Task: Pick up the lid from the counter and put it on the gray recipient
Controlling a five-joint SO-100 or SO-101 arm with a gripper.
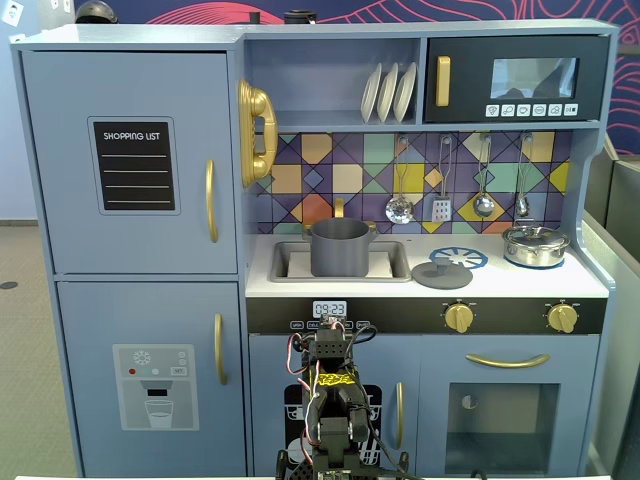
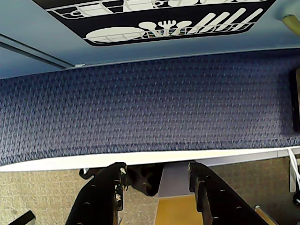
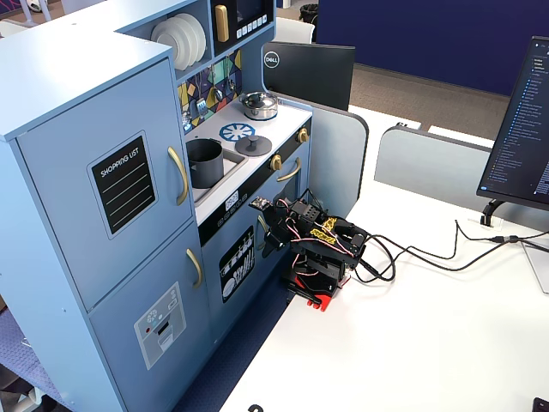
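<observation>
The dark gray lid [image 1: 442, 274] lies flat on the toy kitchen counter, just right of the sink; it also shows in a fixed view [image 3: 253, 144]. The gray pot [image 1: 340, 247] stands upright in the sink, uncovered, and shows in a fixed view [image 3: 204, 163]. My arm is folded low on the white table in front of the kitchen, well below the counter. My gripper [image 2: 157, 168] is open and empty in the wrist view, pointing down past the table edge at blue carpet; it shows in a fixed view [image 3: 272, 243].
A shiny silver pot [image 1: 535, 245] with its own lid stands on the right of the counter behind a printed burner circle [image 1: 459, 257]. Utensils hang on the back wall. Monitors and cables [image 3: 429, 253] are on the white table [image 3: 412, 343].
</observation>
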